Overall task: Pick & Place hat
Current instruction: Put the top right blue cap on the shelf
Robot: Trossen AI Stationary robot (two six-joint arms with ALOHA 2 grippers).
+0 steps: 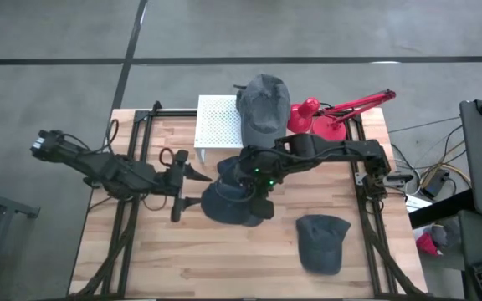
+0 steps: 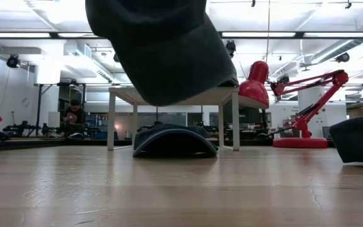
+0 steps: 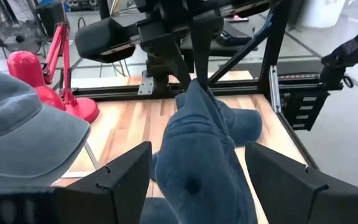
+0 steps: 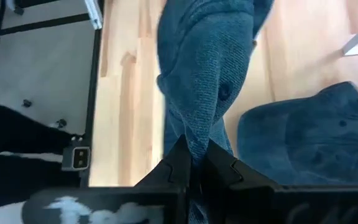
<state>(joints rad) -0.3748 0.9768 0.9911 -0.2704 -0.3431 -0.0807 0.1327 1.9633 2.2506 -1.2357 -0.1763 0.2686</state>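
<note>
Hat (image 1: 234,201) hangs pinched in right gripper (image 1: 253,174); left gripper (image 1: 192,176) waits wide beside.

Grey floor (image 1: 57,33), ceiling strip lights (image 2: 17,34) (lit)

Both arms matte black, boxy links; right arm (image 1: 333,150) shows green indicator light; left tool (image 3: 191,186) fingers broad, angular.

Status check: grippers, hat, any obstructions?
Right gripper shut on dark blue fabric cap, lifted over table centre. Left gripper open beside it. Second cap on table; third cap atop white stand.
</note>
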